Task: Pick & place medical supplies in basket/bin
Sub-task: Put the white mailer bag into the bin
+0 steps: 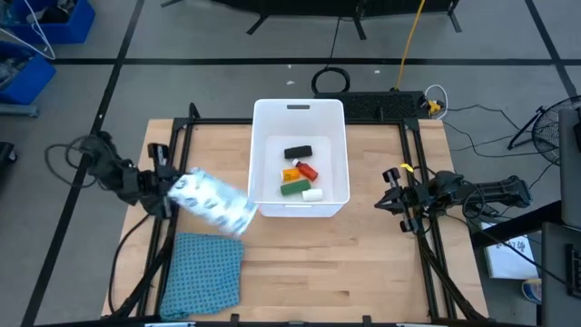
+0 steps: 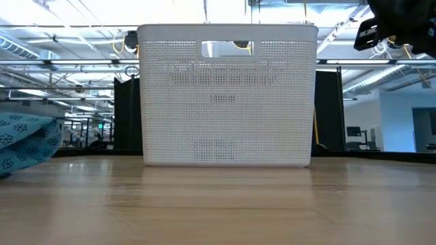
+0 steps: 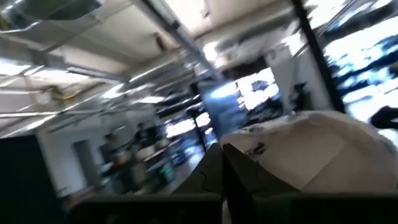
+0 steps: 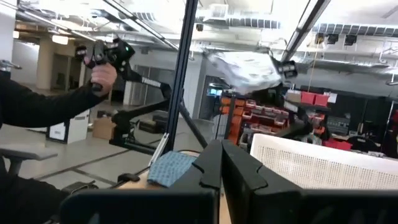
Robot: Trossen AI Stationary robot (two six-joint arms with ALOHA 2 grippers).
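Observation:
The white tub (image 1: 300,116) stands at the table's middle far side. On its floor lie a black oblong (image 1: 300,152), an orange-red piece (image 1: 304,171), a green oblong (image 1: 293,189) and a small white piece (image 1: 312,194). My left gripper (image 1: 171,188), left of the tub, is shut on the flat white printed packet (image 1: 215,203), which also shows in the right wrist view, packet (image 4: 245,67). My right gripper (image 1: 390,191) waits right of the tub with fingers together (image 4: 221,163) and holds nothing. My left gripper pinches the packet between its two fingers by the end (image 3: 261,149) that points to the table's left. The fingers come nearly level from the left. The packet is lifted clear of the table and juts toward the tub's near-left corner.
A teal patterned cloth (image 1: 204,272) lies at the table's near left, below the held packet; it shows at the low view's left as the cloth (image 2: 27,143). Black frame rails run along both table sides. A person's arm holding a hand controller (image 4: 102,59) shows beyond the table.

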